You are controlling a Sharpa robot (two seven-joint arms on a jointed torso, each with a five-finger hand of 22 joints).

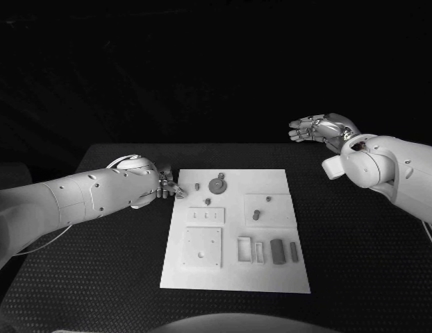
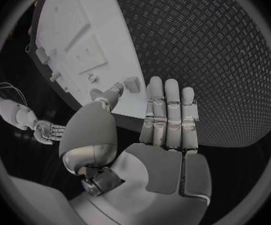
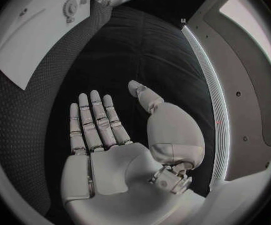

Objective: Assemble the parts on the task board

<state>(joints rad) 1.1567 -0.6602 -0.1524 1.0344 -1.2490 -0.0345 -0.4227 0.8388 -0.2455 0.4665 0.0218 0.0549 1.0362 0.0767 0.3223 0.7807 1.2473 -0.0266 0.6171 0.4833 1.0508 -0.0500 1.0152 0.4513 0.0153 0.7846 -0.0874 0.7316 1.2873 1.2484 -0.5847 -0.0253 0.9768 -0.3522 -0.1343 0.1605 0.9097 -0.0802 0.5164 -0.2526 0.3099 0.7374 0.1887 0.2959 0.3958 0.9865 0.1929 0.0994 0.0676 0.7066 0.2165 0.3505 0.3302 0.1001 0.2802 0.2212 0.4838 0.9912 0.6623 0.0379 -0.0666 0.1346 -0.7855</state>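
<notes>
the task board (image 1: 236, 229) lies in the middle of the black table (image 1: 356, 263), with small parts (image 1: 276, 250) set across it and a round part (image 1: 218, 184) near its far edge. the left hand (image 1: 166, 186) sits at the board's far left corner, fingers straight, holding nothing. the right hand (image 1: 321, 130) hovers past the table's far right, spread and empty.

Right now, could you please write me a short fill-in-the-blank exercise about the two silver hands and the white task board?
1. The white rectangular task board lies on a ____ table.
2. The silver left hand is at the board's ____ edge in the head view.
3. The silver right hand holds ____.
4. The round grey part lies nearer the ____ hand.

Missing words: black; left; nothing; left
</notes>
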